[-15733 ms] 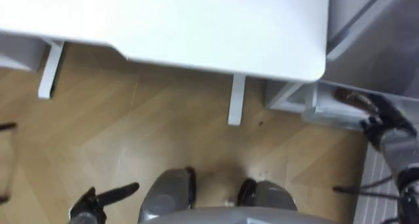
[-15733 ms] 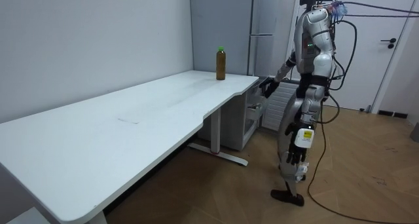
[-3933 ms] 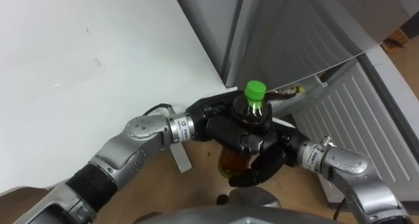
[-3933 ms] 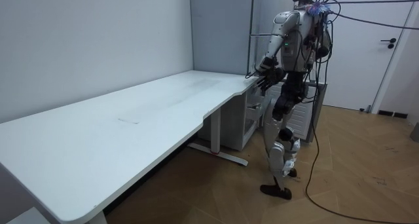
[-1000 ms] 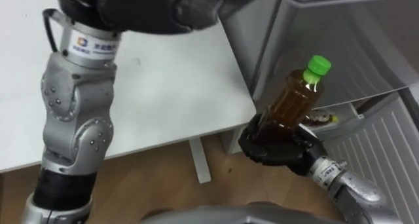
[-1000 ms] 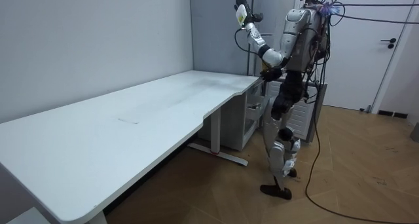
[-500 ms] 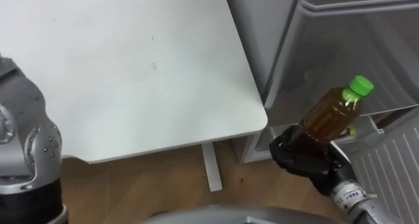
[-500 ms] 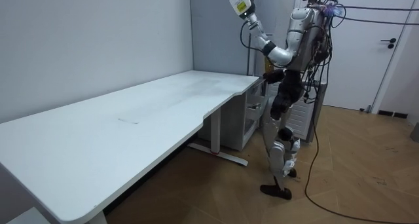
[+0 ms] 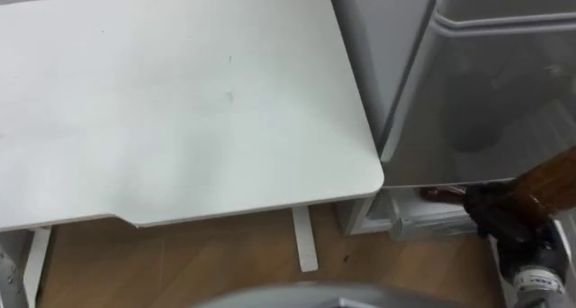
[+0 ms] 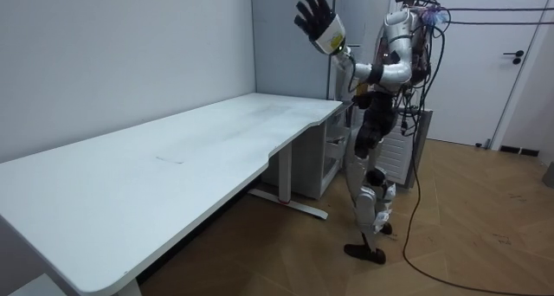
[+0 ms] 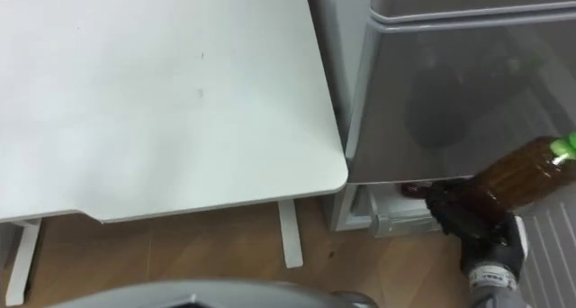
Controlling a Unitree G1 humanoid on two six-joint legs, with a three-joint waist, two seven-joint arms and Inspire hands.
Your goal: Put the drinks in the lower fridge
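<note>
A brown drink bottle [image 11: 524, 179] with a green cap [image 11: 567, 146] leans to the right in front of the grey fridge [image 11: 450, 74]. My right hand [image 11: 463, 213] is shut on its lower body, low at the right edge of the eye views. Just left of that hand, the fridge's lower compartment [image 11: 396, 220] stands open, with a dark reddish thing [image 11: 411, 190] showing inside. In the room view my left hand [image 10: 316, 19] is raised above head height with its fingers spread open, holding nothing. I stand at the desk's far end, beside the fridge.
The white desk [image 9: 180, 101] fills the left of the eye views, its rounded corner close to the fridge. One of its white legs [image 9: 304, 240] stands on the wooden floor. The fridge's open lower compartment sits by the desk's end.
The bottle in my right hand has moved right and lower, closer to the fridge. My left arm has swung up out of the eye view. The eye view itself has shifted.
</note>
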